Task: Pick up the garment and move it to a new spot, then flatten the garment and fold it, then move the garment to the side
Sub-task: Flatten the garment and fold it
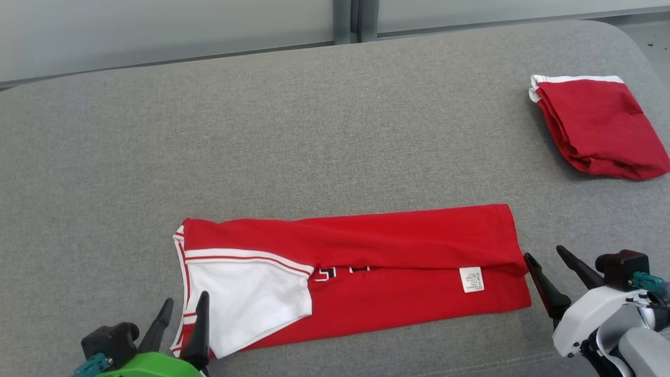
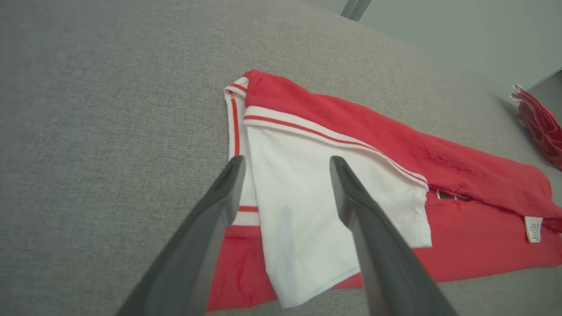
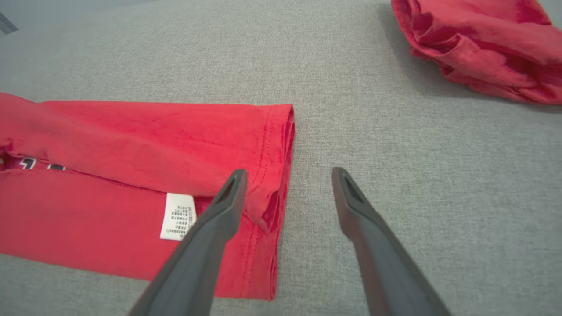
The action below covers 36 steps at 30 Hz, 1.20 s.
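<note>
**Reader:** Grey woven cloth covers the counter (image 1: 314, 131), with a pale wall behind its far edge. Where is the garment?

**Describer:** The red garment (image 1: 377, 246) lies on the near half of the counter, a little left of centre, folded into a long band. Its long axis runs left to right. A white panel (image 1: 246, 298) with red striped trim lies on top at the left end. A small white care label (image 1: 471, 279) shows near the right end.

**Reader:** And the two grippers?

**Describer:** One is at each end. The left gripper (image 1: 185, 298) is at the near left corner, jaws open and holding nothing, with its fingers above the white panel and the striped edge. The right gripper (image 1: 543, 252) is just beside the right short edge, jaws also open and empty. One of its fingers is over the hem corner and the other is over bare counter.

**Reader:** Which arm is nearer?

**Describer:** Each is close to its own end, and the left one is above the cloth itself. A fold across the long axis would likely carry one end over to the other.

**Reader:** Anything else?

**Describer:** A second red garment (image 1: 596, 125), folded, lies at the far right, well apart.
</note>
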{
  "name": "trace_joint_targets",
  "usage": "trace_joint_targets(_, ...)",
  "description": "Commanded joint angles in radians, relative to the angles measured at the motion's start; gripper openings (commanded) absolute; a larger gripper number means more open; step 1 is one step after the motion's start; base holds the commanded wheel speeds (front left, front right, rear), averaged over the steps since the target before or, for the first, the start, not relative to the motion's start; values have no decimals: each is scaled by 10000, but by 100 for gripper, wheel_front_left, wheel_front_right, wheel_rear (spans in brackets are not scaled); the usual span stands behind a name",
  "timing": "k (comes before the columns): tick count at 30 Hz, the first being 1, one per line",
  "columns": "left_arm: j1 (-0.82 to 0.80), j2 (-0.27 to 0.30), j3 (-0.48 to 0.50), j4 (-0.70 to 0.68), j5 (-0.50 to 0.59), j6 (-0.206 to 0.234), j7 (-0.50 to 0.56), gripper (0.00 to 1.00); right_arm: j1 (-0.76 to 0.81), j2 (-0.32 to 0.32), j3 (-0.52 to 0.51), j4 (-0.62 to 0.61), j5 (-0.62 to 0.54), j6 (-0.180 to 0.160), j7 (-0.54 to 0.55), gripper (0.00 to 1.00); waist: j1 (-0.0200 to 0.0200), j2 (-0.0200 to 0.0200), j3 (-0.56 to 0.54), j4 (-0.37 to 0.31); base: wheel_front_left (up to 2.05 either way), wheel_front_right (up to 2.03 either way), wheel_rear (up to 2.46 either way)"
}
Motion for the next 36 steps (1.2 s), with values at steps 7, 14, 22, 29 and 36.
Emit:
trace_joint_targets(7,276,178,419,-841,264,521,-385,100,838,-27,-764,-313,-168,0,-58,100,1,0,-376,-205,0,0,0)
trace_joint_targets(14,-333,-69,323,-1177,598,758,-497,100,1012,105,-1678,-695,-386,0,403,100,1,0,-716,-230,0,0,0)
trace_joint_targets(22,-791,-533,149,-1011,870,886,-605,100,581,655,-2208,-890,-697,0,1340,100,1,0,-965,15,0,0,0)
trace_joint_targets(29,-889,-487,122,-930,974,903,-633,100,195,1128,-2314,85,-597,0,1904,100,1,0,-880,618,0,0,0)
trace_joint_targets(36,-787,-408,330,-1050,1014,1035,-686,100,-10,1425,-2474,1269,-428,0,2035,100,1,0,-746,1226,0,0,0)
